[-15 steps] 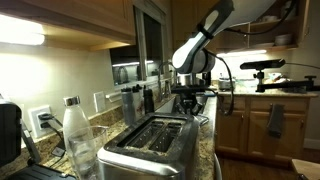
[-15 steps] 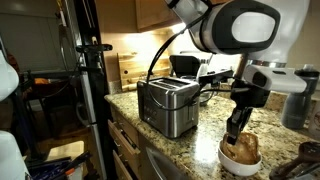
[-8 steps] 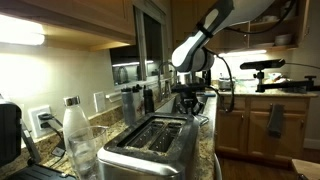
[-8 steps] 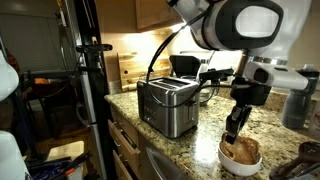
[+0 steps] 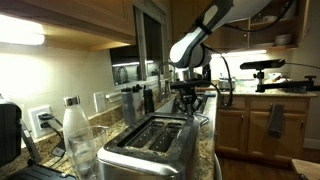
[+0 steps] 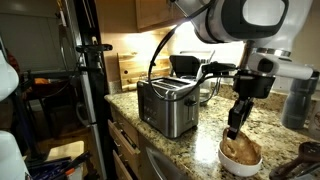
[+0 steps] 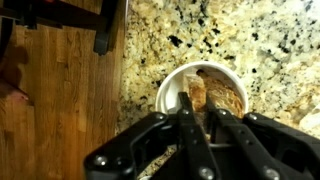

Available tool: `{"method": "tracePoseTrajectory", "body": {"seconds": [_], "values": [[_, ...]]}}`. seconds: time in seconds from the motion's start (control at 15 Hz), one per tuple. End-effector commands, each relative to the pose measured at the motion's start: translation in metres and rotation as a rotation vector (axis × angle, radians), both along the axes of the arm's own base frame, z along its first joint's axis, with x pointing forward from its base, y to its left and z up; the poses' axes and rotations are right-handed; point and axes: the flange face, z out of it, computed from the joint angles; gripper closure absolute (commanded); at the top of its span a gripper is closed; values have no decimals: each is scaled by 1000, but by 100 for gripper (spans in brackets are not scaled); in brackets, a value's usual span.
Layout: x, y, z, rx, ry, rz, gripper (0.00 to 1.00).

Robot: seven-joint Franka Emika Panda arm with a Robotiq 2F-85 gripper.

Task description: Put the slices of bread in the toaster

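Observation:
The chrome toaster [image 5: 150, 142] stands on the granite counter with its long dark slots empty; it also shows in an exterior view [image 6: 167, 106]. A white bowl [image 6: 241, 162] to its side holds tan-brown slices of bread [image 6: 243, 149]. My gripper [image 6: 233, 128] hangs just above the bowl. In the wrist view the gripper [image 7: 197, 98] is over the white bowl [image 7: 164, 96], with its fingers close together on an upright slice of bread [image 7: 198, 89]. More bread [image 7: 229, 98] lies in the bowl. In an exterior view the gripper [image 5: 187, 100] is behind the toaster and the bowl is hidden.
A clear bottle [image 5: 77, 130] with a silver cap stands beside the toaster. A metal canister [image 6: 299, 100] stands near the bowl, and a wooden board [image 6: 130, 70] leans at the back. The counter edge drops to the wood floor [image 7: 60, 90].
My gripper has risen a little out of the bowl, with its fingers still close together on the slice. The toaster and bowl have not moved.

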Motion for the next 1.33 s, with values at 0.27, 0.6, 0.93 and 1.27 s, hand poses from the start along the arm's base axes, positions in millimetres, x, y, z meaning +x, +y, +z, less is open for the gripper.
{"method": "tracePoseTrajectory", "body": {"seconds": [0.27,0.6,0.93,1.27], "values": [[-4,4,25,-44,27,-10,91],[-6,9,31,-44,19,22,91],[-16,15,52,-68,15,25,91],[-34,31,89,-93,18,22,91]]}}
